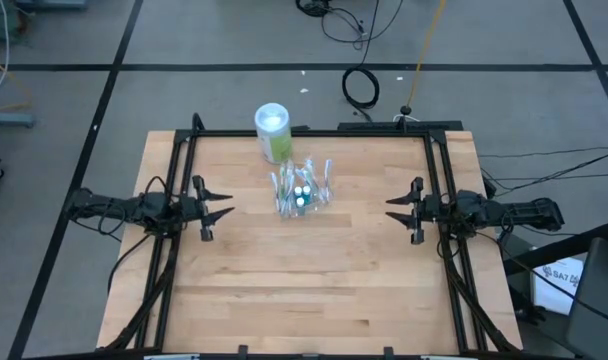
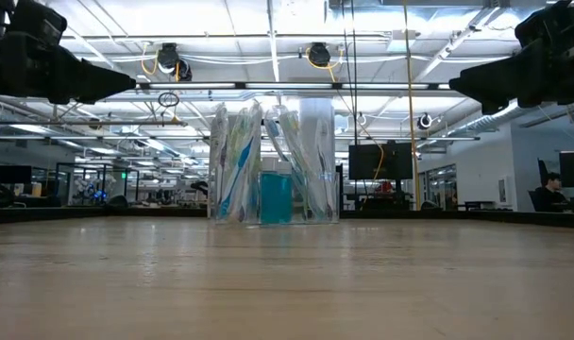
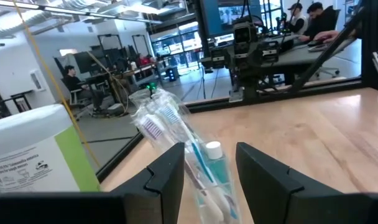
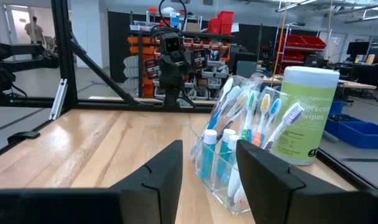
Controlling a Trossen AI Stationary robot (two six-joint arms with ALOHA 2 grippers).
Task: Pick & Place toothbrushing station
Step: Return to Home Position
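Note:
The toothbrushing station (image 1: 302, 190) stands on the table behind its middle: a small clear container (image 4: 229, 177) with several wrapped toothbrushes (image 4: 254, 115) leaning upright in it and teal white-capped tubes (image 4: 209, 155) standing on its bottom. In the low view the container (image 2: 276, 194) stands upright at mid-table. My left gripper (image 1: 224, 207) hovers open at the table's left edge, pointing level toward the station. My right gripper (image 1: 394, 210) hovers open at the right edge, also pointing level toward it. Each wrist view shows the station between that gripper's open fingers, well ahead of them.
A tall green-and-white wipes canister (image 1: 273, 131) stands just behind the station, toward the far edge. A black frame (image 1: 314, 133) runs along the table's far edge and both sides. Bare wood (image 1: 304, 290) lies in front of the station. People sit at desks in the room beyond.

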